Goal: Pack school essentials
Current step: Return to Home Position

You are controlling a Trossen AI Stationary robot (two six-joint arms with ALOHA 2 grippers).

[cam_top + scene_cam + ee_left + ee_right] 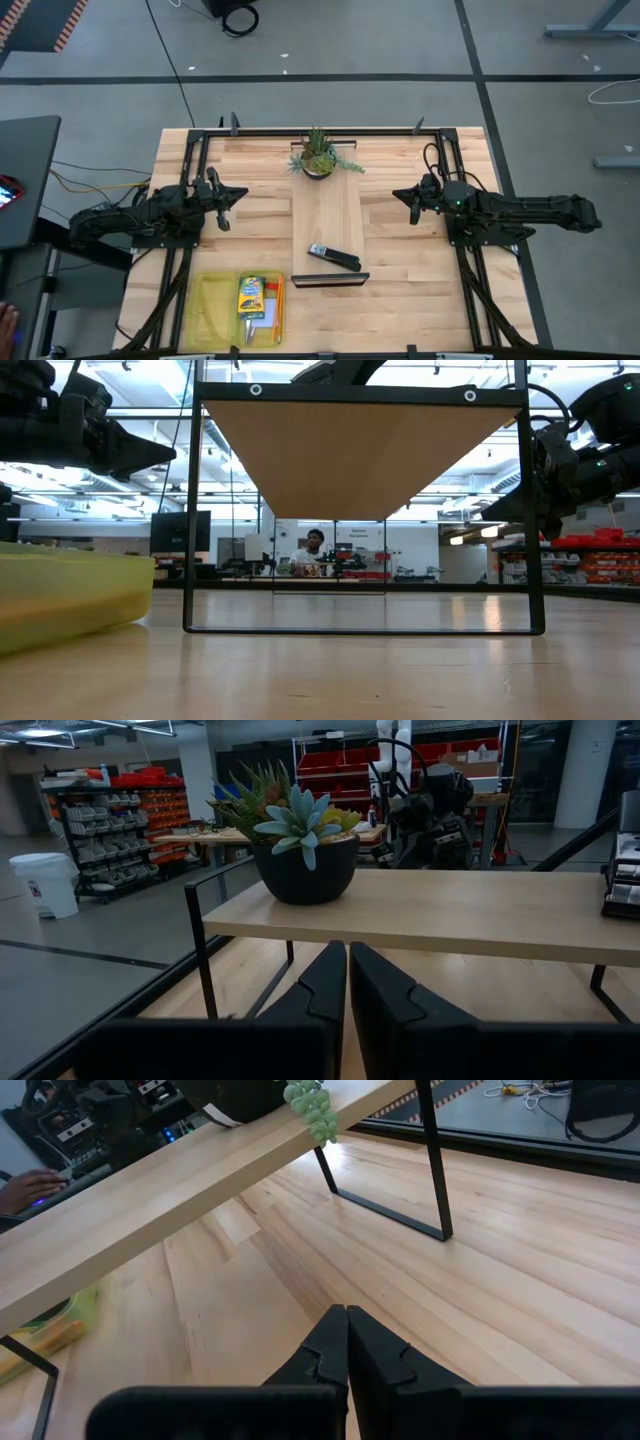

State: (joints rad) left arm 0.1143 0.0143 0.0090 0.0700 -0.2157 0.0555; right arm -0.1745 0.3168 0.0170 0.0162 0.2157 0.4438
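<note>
The school essentials lie in a translucent yellow tray at the table's near left: a yellow-and-green crayon box, orange pencils and a pale blue note pad. The tray's wall shows in the low view. I cannot make out the pen or the scissors. My left gripper is shut and empty at the table's left, above the surface; its shut fingers show in its wrist view. My right gripper is shut and empty at the table's right.
A raised wooden shelf on a black frame stands mid-table. A small potted plant sits at its far end and a black stapler at its near end. A person sits in the room beyond.
</note>
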